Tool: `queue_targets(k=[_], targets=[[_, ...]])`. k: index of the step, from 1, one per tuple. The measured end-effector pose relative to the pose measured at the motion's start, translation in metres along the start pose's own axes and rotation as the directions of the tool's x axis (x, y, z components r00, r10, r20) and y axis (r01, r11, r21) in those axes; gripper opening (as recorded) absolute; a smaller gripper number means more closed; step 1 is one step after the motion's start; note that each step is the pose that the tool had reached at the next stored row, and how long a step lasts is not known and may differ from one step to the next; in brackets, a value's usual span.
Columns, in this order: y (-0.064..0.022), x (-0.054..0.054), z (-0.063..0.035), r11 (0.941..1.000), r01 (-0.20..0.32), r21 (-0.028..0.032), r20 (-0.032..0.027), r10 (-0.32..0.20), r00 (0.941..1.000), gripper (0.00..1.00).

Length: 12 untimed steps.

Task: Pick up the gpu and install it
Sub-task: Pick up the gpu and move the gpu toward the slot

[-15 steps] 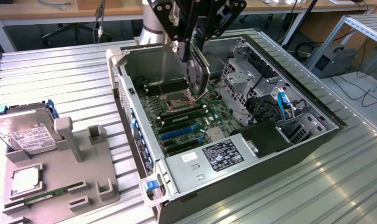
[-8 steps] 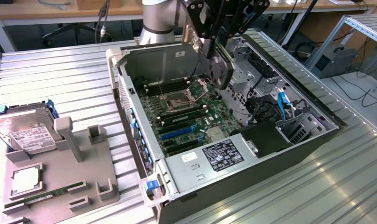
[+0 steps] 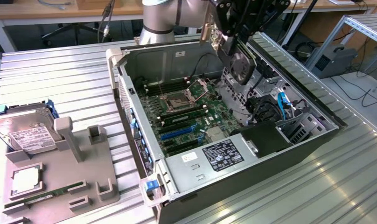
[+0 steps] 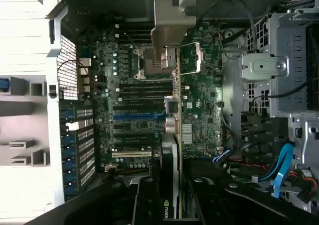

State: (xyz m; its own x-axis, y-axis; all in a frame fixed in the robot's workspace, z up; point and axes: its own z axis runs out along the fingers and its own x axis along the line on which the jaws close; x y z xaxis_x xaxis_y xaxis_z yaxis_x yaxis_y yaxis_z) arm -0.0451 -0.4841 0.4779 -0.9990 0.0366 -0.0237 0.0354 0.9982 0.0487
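My gripper [image 3: 236,41] is shut on the gpu [image 3: 240,67] and holds it in the air above the open computer case [image 3: 123,74], over the case's far right part in the exterior view. The card hangs on edge, its round black fan face showing. In the wrist view the gpu [image 4: 172,135] appears edge-on between my black fingers [image 4: 145,197], its silver bracket [image 4: 169,31] at the far end. It hovers over the motherboard [image 4: 199,95], turned crosswise to the blue and black expansion slots [image 4: 133,118].
Inside the case are the CPU socket [image 3: 176,100], a power supply [image 3: 223,154] and a drive cage with blue cables [image 3: 282,105]. At the exterior view's left, a grey fixture [image 3: 82,177] holds a hard drive [image 3: 30,133], a CPU [image 3: 25,179] and a memory stick [image 3: 45,196].
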Motion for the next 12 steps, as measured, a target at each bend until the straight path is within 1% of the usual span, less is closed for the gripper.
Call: queue_targets(k=[1, 3, 5, 9, 10, 12], targets=[[0.0002, -0.005, 0.0001, 1.0000, 0.000, 0.0000, 0.0000, 0.000, 1.0000, 0.27], [0.0007, -0.020, 0.0005, 1.0000, 0.000, 0.0000, 0.0000, 0.000, 1.0000, 0.27], [0.0010, -0.030, 0.0007, 1.0000, 0.000, 0.0001, 0.0000, 0.000, 1.0000, 0.27], [0.0020, -0.055, 0.0014, 1.0000, 0.000, 0.0001, 0.0000, 0.000, 1.0000, 0.27], [0.0021, -0.057, 0.0014, 1.0000, 0.000, 0.0001, 0.0000, 0.000, 1.0000, 0.27], [0.0021, -0.058, 0.0014, 1.0000, 0.000, 0.0001, 0.0000, 0.000, 1.0000, 0.27]])
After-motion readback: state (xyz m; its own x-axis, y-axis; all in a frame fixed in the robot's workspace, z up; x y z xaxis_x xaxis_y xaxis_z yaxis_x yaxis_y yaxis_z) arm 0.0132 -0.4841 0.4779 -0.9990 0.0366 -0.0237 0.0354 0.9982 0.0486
